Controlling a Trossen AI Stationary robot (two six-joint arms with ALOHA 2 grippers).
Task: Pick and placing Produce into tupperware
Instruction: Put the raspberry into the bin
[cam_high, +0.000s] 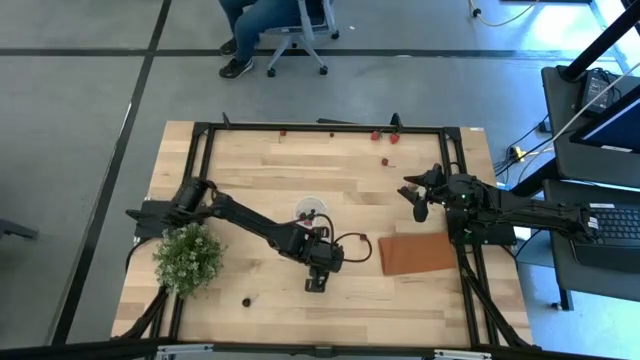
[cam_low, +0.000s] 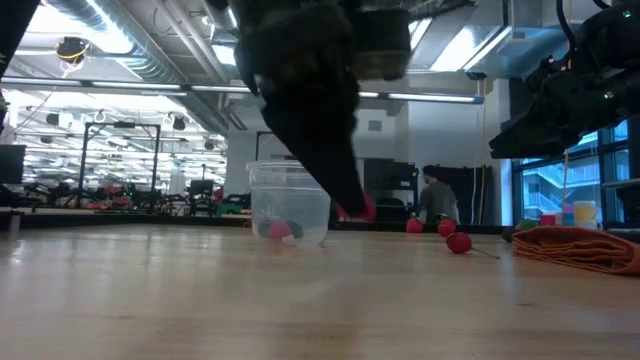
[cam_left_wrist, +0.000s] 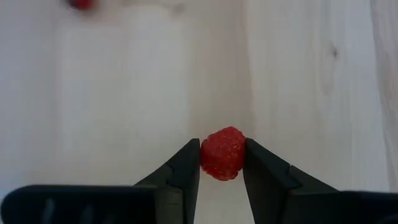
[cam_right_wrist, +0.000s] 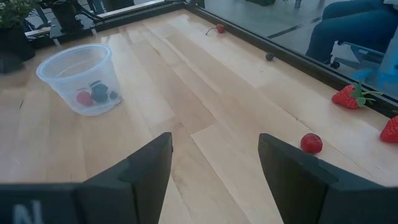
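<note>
I'm holding a raspberry (cam_left_wrist: 222, 153) in the left gripper (cam_left_wrist: 222, 163) right now, fingers clamped on both sides of it, down near the front-middle of the table (cam_high: 260, 170). In the low view the berry is showing red at the fingertips, just off the wood. The cup (cam_high: 311, 209) is sitting just behind that gripper, upright, with a red piece and a couple of dark ones already lying in the bottom. My right gripper (cam_right_wrist: 214, 155) is hanging with its fingers spread wide and nothing between them, over on the right side above the back edge of the brown mat (cam_high: 418, 254). More produce is lying around: a red berry (cam_right_wrist: 311, 142) close to it, two strawberries (cam_right_wrist: 349, 96) along the back rail, and a dark piece (cam_high: 247, 299) near the bush (cam_high: 188, 257) at the front left.
</note>
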